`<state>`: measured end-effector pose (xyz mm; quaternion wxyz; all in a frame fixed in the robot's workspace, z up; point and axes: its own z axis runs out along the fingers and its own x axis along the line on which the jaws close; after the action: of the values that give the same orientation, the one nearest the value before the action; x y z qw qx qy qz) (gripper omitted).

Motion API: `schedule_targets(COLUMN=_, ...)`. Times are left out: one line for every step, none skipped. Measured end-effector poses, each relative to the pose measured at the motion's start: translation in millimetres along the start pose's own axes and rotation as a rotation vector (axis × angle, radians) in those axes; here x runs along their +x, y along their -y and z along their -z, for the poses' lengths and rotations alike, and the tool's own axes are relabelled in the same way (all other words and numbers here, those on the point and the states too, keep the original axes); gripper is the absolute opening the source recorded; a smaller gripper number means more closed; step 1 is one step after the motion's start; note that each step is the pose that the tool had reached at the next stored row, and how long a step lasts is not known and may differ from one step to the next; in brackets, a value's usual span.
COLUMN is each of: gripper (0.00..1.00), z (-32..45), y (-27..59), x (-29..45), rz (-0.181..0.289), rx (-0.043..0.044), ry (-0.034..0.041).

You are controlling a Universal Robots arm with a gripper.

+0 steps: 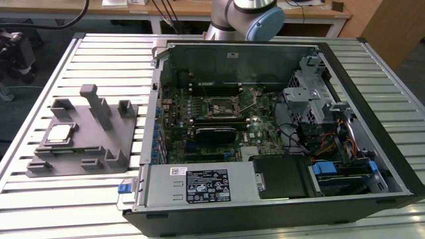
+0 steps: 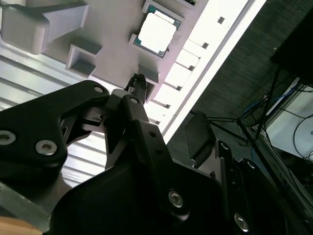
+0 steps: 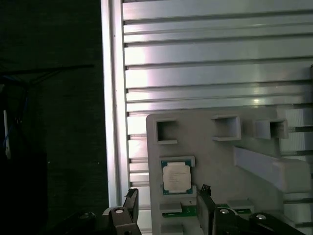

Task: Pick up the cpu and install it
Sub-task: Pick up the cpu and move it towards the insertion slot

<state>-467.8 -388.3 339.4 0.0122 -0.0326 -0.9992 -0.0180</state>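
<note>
The cpu (image 1: 59, 133) is a small square chip with a pale silver top. It lies flat in a pocket of the grey pegged tray (image 1: 86, 149), at the exterior view's left. In the first wrist view the cpu (image 3: 176, 177) lies some way beyond my gripper (image 3: 168, 199), in line with the gap between its two black fingers (image 3: 131, 199). The gripper is open and holds nothing. The second wrist view has the cpu (image 2: 156, 33) past my gripper (image 2: 168, 110). The motherboard's bare socket (image 1: 221, 105) sits inside the open computer case (image 1: 391, 164).
The case takes up the middle and the exterior view's right of the slatted metal table (image 1: 99, 50). Upright pegs (image 1: 93, 102) rise from the tray near the cpu. The table's edge (image 3: 112, 98) runs close by the tray, with dark floor beyond. The arm's base (image 1: 239, 17) stands behind the case.
</note>
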Motion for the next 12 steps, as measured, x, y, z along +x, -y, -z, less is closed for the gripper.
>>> schedule_targets(gripper=0.59, z=-0.6, y=0.0, x=0.0, rz=0.0, rx=0.0, ry=0.0)
schedule_targets(gripper=0.59, z=-1.1, y=0.0, x=0.0, rz=0.0, rx=0.0, ry=-0.0001)
schedule_targets(gripper=0.59, z=-1.6, y=0.1, x=0.0, rz=0.0, rx=0.0, ry=-0.0001)
schedule_targets(gripper=0.59, z=-2.1, y=0.1, x=0.0, rz=0.0, rx=0.0, ry=-0.0001)
schedule_targets(gripper=0.59, z=-2.6, y=0.1, x=-0.1, rz=0.0, rx=0.0, ry=-0.0002)
schedule_targets(gripper=0.59, z=-3.0, y=0.1, x=-0.1, rz=0.0, rx=0.0001, ry=-0.0005)
schedule_targets(gripper=0.59, z=-3.4, y=0.1, x=-0.1, rz=0.0, rx=0.0001, ry=-0.0007)
schedule_targets(gripper=0.59, z=-3.8, y=0.1, x=-0.1, rz=0.0, rx=0.0001, ry=-0.0006)
schedule_targets(gripper=0.59, z=-4.2, y=0.1, x=-0.1, rz=0.0, rx=0.0001, ry=-0.0007)
schedule_targets(gripper=0.59, z=-4.5, y=0.2, x=-0.1, rz=0.0, rx=0.0, ry=-0.0007)
schedule_targets(gripper=0.59, z=-4.9, y=0.2, x=-0.1, rz=0.0, rx=0.0, ry=-0.0007)
schedule_targets(gripper=0.59, z=-5.3, y=0.2, x=-0.1, rz=0.0, rx=0.0001, ry=-0.0008)
